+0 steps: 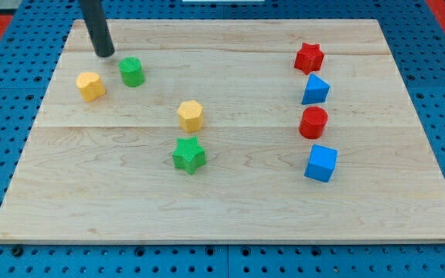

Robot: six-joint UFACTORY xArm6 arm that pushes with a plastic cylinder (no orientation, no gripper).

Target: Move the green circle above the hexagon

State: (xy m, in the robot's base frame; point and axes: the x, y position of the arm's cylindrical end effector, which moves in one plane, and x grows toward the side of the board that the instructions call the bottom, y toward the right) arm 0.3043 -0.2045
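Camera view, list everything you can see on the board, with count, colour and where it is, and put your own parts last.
Circle: one, green, upper left.
Heart: one, yellow, left of the circle.
Hexagon: one, yellow, centre.
Star: one, green, below the hexagon.
Star: one, red, upper right.
Triangular block: one, blue, below it.
Cylinder: one, red, lower still.
Cube: one, blue, lowest right.
Board: one, pale wood.
My tip: dark rod, up-left of the green circle, apart.

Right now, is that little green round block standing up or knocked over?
Standing up. The green round block shows its flat round top facing up, its sides straight down to the wooden board. My tip is just to its upper left, apart.
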